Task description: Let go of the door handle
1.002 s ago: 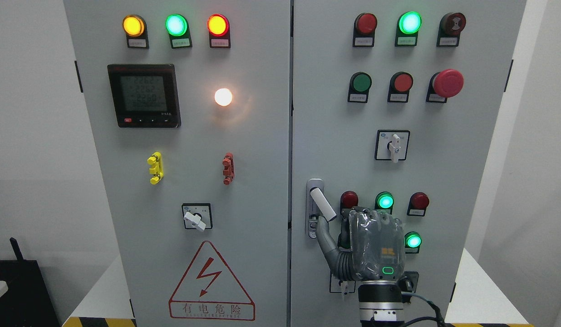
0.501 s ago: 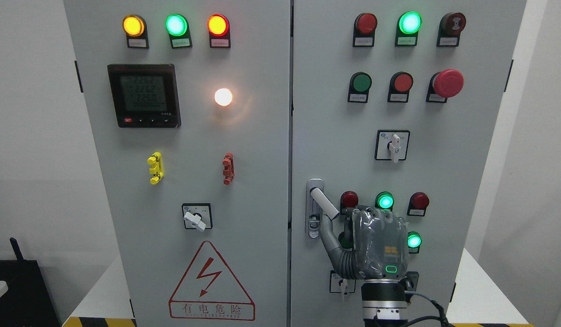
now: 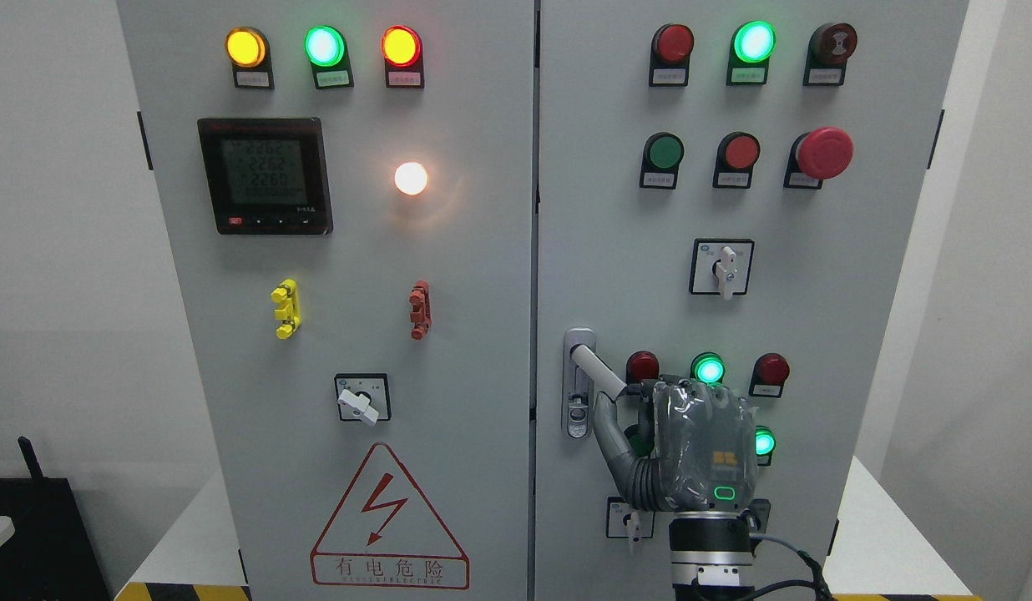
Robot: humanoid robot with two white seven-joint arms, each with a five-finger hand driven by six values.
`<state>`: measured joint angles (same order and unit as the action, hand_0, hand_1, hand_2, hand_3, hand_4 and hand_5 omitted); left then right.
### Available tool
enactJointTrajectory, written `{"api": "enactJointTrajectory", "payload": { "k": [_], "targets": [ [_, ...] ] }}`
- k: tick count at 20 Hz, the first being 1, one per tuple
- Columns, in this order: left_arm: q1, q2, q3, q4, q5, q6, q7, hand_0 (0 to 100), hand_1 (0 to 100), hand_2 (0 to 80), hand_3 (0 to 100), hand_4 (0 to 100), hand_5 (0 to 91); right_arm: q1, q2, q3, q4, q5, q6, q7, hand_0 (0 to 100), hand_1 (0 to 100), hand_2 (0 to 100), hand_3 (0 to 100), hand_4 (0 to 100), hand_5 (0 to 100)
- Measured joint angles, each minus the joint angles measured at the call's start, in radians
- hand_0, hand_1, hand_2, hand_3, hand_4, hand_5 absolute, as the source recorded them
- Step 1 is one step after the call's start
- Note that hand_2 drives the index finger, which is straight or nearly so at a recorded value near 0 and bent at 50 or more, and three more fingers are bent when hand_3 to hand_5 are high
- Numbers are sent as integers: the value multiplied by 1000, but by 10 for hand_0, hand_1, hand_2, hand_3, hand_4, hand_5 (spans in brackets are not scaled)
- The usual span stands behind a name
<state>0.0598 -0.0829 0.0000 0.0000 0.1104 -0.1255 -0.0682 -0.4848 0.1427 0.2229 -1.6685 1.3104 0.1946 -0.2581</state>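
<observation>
Door handle (image 3: pixel 596 370) sits on the R cabinet door (image 3: pixel 817 317), low on its L edge, swung out of its grey lock plate (image 3: pixel 578 401) & angled down-right toward my right hand (image 3: pixel 700 446). Looks like a stiff white lever on a pivot, smooth, prob plastic or painted metal, light to move but slippery; best hold would be near the free tip, where leverage is greatest. Right hand is just right of & below the handle, back of hand facing cam, thumb (image 3: pixel 609 430) reaching up w/ its tip at the handle's free end. Fingers are curled forward toward the door, but from this angle I can't tell if they're clamped on the handle tip or just closed next to it. Judgement: release has not started, hand still closed; I'd open the fingers fully & back straight off so nothing snags the lever. Risk: knuckles are close to the green lamp (image 3: pixel 708 369) & red lamp (image 3: pixel 642 366) right of the handle, could bump them. Rotary switch (image 3: pixel 721 267) is above the handle, well apart. L hand not visible.
</observation>
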Motion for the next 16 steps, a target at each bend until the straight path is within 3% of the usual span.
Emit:
{"api": "enactJointTrajectory", "payload": {
  "k": [16],
  "targets": [
    [0,0,0,0,0,0,0,120,389,0,0,0,0,-8,-3,-14,-2,0,1,0,562,349,1000,1000,1000,973]
  ]
}}
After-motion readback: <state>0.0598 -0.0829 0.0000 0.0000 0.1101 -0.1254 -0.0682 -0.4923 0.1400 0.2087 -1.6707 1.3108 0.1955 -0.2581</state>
